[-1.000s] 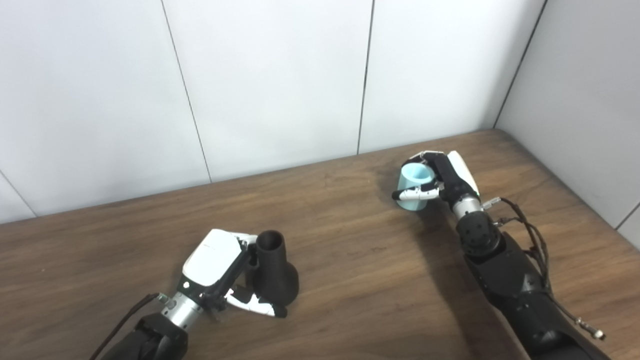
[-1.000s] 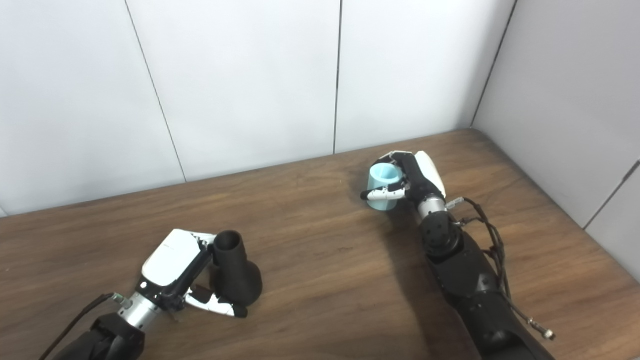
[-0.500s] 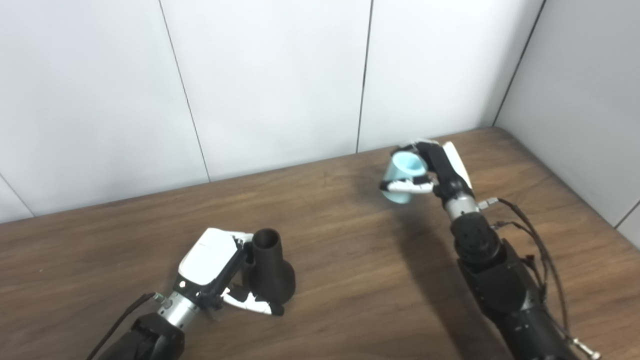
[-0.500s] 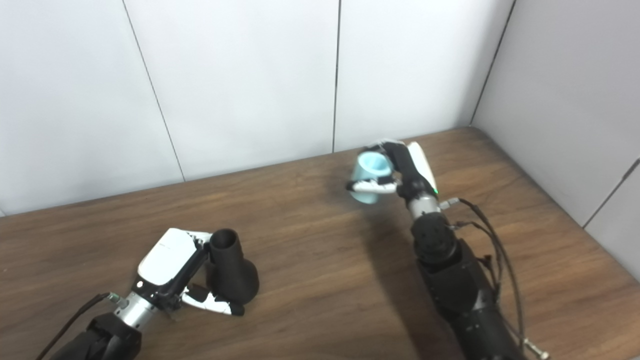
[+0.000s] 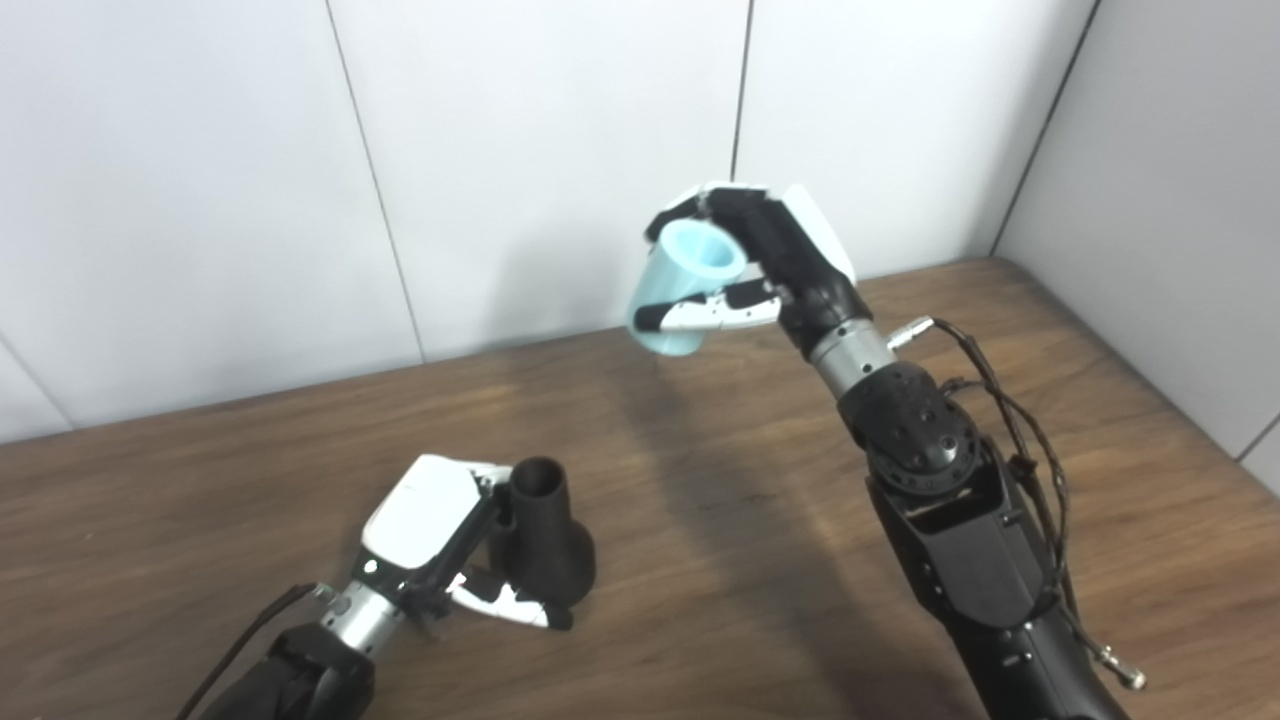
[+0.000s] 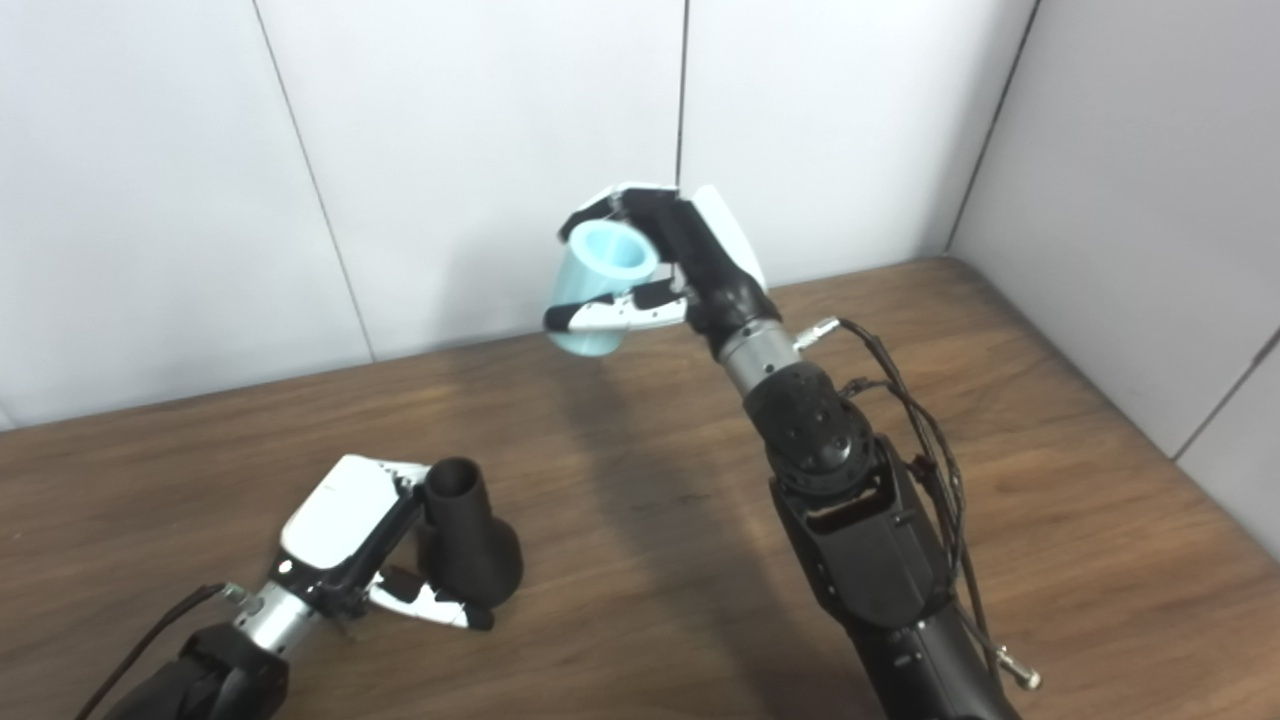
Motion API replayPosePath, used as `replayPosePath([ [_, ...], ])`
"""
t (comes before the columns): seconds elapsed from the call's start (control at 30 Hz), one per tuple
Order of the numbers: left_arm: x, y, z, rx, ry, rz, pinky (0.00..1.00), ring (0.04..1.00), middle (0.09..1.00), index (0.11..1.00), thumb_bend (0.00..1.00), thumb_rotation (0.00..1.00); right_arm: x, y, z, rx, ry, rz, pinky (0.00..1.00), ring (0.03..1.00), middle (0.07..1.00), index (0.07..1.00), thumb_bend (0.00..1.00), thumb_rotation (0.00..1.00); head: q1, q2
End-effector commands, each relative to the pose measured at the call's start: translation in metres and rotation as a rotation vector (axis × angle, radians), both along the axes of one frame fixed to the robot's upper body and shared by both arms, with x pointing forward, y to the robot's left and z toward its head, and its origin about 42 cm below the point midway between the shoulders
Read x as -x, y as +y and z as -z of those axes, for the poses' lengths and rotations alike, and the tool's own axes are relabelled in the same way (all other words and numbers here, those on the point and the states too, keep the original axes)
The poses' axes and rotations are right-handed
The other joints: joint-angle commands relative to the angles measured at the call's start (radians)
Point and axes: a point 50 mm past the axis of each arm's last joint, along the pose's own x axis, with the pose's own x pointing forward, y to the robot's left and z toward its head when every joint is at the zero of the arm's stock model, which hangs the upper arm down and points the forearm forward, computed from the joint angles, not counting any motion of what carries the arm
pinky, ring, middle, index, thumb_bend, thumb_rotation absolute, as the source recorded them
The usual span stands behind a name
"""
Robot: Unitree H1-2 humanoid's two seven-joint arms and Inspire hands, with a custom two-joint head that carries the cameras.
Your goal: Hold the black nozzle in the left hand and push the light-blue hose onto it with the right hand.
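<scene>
Hose (image 5: 685, 290) gripped aloft in right hand (image 5: 775, 265); left hand (image 5: 440, 545) clasps upright nozzle (image 5: 540, 535) on bench (image 5: 750, 500). Best lower it squarely, bore aligned over the neck.

Likely a lab test cell: bare wood-grain tabletop (image 5: 700, 520) boxed in by plain white wall panels (image 5: 540, 150), nothing homely.
</scene>
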Motion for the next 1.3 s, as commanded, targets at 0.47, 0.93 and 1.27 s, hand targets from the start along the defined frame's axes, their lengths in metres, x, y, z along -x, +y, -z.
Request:
replayPosePath([
  [0.47, 0.053, -0.007, 0.066, -0.125, 0.205, -0.046, 0.33, 0.407, 0.447, 0.521, 0.5, 0.0, -0.001, 0.048, -0.036, 0.144, 0.016, -0.226, 0.35, 0.43, 0.467, 0.503, 0.52, 0.0, 0.152, 0.048],
  [0.93, 0.05, -0.019, 0.061, -0.114, 0.194, -0.046, 0.36, 0.416, 0.445, 0.508, 0.5, 0.0, -0.01, 0.067, -0.018, 0.209, 0.077, -0.234, 0.34, 0.421, 0.467, 0.514, 0.52, 0.0, 0.189, 0.061],
  [1.27, 0.046, -0.02, 0.056, -0.132, 0.174, -0.048, 0.35, 0.416, 0.453, 0.506, 0.5, 0.0, -0.011, 0.068, -0.003, 0.23, 0.095, -0.264, 0.27, 0.385, 0.454, 0.539, 0.51, 0.0, 0.196, 0.071],
])
